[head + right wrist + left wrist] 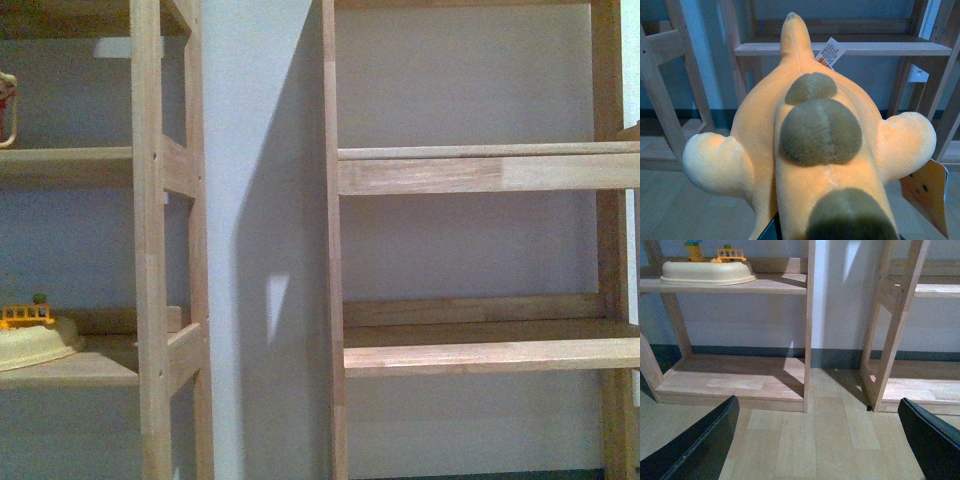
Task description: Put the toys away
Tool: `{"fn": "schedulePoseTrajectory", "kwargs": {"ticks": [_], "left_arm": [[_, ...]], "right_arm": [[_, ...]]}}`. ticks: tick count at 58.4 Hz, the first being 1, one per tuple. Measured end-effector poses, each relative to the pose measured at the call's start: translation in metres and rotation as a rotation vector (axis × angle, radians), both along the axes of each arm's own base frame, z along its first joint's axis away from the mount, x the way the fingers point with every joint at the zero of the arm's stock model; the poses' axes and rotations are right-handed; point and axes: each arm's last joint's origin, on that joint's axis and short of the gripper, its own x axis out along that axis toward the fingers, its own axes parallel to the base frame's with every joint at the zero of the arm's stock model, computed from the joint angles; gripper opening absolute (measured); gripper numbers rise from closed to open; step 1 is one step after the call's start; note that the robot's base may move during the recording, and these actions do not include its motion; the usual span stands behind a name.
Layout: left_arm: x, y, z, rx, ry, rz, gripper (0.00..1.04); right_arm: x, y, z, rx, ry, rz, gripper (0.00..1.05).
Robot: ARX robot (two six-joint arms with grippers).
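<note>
An orange-yellow plush animal [815,130] with olive-brown patches fills the right wrist view. My right gripper [837,234] is shut on it from below. Only a dark sliver of one of the fingers [774,231] shows under the plush. A white label [831,51] sticks out near its far end, and an orange card tag [925,195] hangs beside it. My left gripper [815,450] is open above the wooden floor, with nothing between its black fingers [695,445]. Neither arm appears in the front view.
Two wooden shelf units stand against the wall, the left unit [150,240] and the right unit [480,355]. A cream tub [35,340] with small yellow toys [27,315] sits on the left unit. The left unit's low bottom shelf [735,382] lies ahead of my left gripper. A shelf board [890,48] lies beyond the plush.
</note>
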Motion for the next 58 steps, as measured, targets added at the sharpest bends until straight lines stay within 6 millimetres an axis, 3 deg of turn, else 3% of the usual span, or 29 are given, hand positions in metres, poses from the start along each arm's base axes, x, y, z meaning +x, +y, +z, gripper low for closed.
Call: {"fn": "schedulePoseTrajectory", "kwargs": {"ticks": [58], "left_arm": [[0.0, 0.0, -0.0001, 0.0, 0.001, 0.0, 0.98]], "right_arm": [[0.0, 0.0, 0.0, 0.0, 0.0, -0.001, 0.08]]}}
